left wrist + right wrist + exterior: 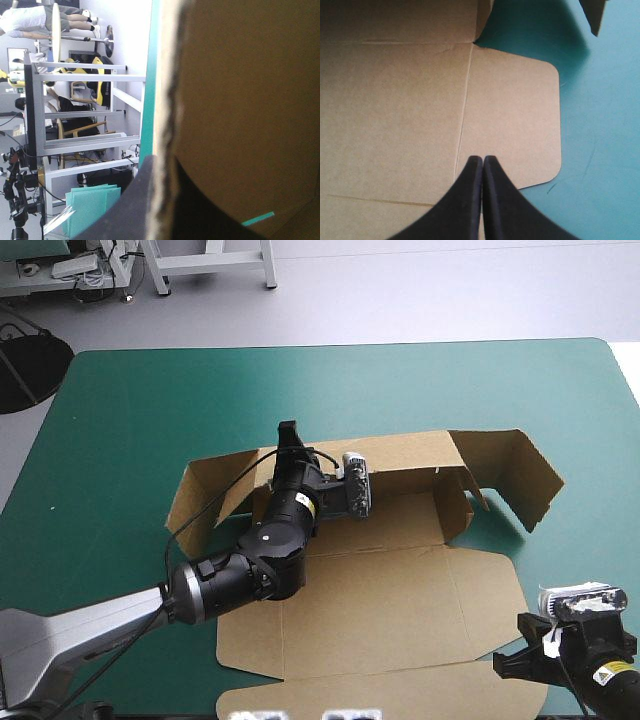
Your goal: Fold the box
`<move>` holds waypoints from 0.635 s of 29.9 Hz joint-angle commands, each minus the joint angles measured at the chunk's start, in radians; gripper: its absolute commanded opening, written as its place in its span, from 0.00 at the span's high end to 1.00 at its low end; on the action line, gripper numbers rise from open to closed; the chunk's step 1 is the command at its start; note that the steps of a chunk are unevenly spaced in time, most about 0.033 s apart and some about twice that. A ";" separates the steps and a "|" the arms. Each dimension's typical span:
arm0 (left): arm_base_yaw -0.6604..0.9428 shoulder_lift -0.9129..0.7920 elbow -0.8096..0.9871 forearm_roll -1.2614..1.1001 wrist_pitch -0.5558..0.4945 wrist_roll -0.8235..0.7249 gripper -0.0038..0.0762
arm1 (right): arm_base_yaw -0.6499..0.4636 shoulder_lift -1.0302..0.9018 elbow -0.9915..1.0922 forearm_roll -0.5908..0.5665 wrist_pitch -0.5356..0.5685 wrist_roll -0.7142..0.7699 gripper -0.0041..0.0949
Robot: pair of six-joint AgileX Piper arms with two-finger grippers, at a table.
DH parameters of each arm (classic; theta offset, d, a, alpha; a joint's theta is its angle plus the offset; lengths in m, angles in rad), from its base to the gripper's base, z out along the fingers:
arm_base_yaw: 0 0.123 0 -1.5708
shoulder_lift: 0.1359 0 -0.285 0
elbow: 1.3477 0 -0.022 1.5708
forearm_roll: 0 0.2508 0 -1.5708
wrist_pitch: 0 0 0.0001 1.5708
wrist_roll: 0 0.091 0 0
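The brown box point(400, 590) lies mid-table with its lid panel flat toward the near edge. Its back wall and both end flaps point(520, 475) stand raised. My left gripper point(289, 435) reaches over the back wall's top edge at its left part. In the left wrist view the board point(240, 100) fills the space ahead. Its edge runs between the black fingers point(130, 200), so that gripper point(162, 165) is shut on the box. My right gripper point(510, 665) hovers at the lid's near right corner. In the right wrist view it point(483, 160) is shut and empty above the rounded side flap point(515, 115).
The teal-green cover point(150, 410) shows on every side of the box but the near one. The table's near edge and right corner lie close to my right gripper. The left arm's body point(260, 560) lies across the box's floor panel.
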 commanded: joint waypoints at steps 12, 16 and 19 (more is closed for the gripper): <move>-0.013 -0.039 0.052 0.190 -0.025 -0.131 0.96 | 0.000 0.396 -0.529 0.066 -0.021 0.021 0.97; -0.013 -0.039 0.052 0.190 -0.029 -0.131 0.96 | 0.000 0.550 -0.676 0.119 -0.009 -0.013 0.97; -0.013 -0.039 0.052 0.190 -0.041 -0.131 0.96 | 0.000 0.664 -0.781 0.125 -0.007 -0.023 0.97</move>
